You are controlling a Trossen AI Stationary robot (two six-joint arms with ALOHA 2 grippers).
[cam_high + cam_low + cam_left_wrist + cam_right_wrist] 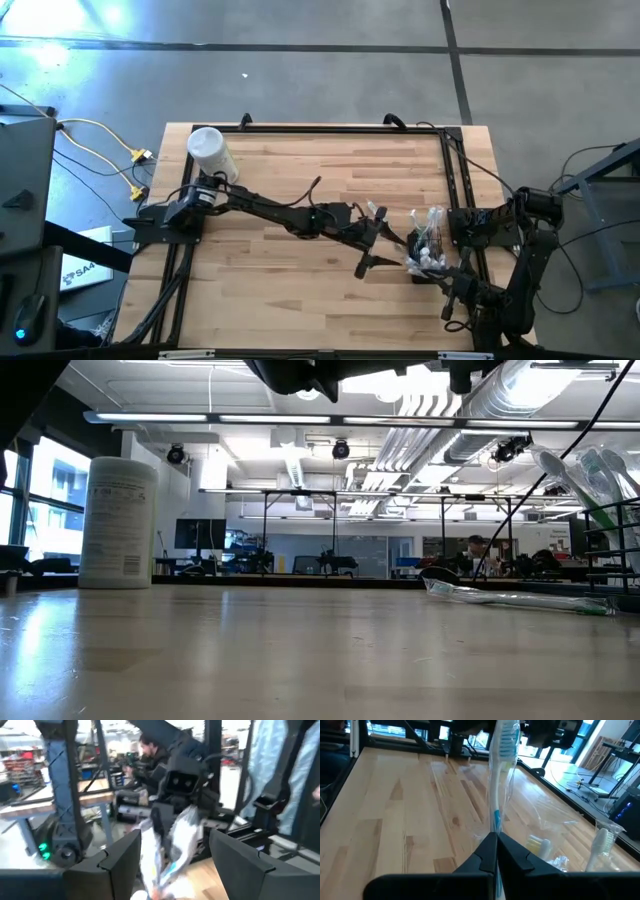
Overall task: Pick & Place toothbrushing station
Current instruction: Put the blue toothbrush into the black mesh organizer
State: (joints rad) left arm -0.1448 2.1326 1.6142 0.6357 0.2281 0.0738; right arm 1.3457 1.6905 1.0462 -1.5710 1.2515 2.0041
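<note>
At the right-hand end of the bench (300, 180), beside the black wire-mesh holder (425, 248): stock and handling notes.

Item: right gripper (496, 851). My jaws are pressed fully together on a wrapped toothbrush (501, 765), pinching it low on the handle so it stands up between them, head uppermost. Clear, crinkled film wrapper; slim pale handle with a blue stripe; blue-and-white bristles.

Item: left gripper (372, 240). My jaws stand partly open and hold nothing, poised just beside the holder. In the left wrist view the packets (167, 845) rise between the fingers (120, 860).

Item: holder. Small, rectangular, dark mesh, standing near the bench's right edge, with several wrapped brushes sticking up from it.

Item: loose toothbrush (520, 598), lying flat on the bench in its clear wrapper, near the holder.

Item: white canister (212, 153), cylindrical, labelled, at the far left corner, well apart from the work.

Handling, as I judge it: the step is to pass the held brush to my left gripper. The film is slick and the grip is low, so I would keep the brush upright, bring my left jaws around it, close them, and let go with the right only once the left jaws hold it. My left jaws should stay clear of the leaning packets.

Bench: pale wood planks, smooth, faintly glossy.
</note>
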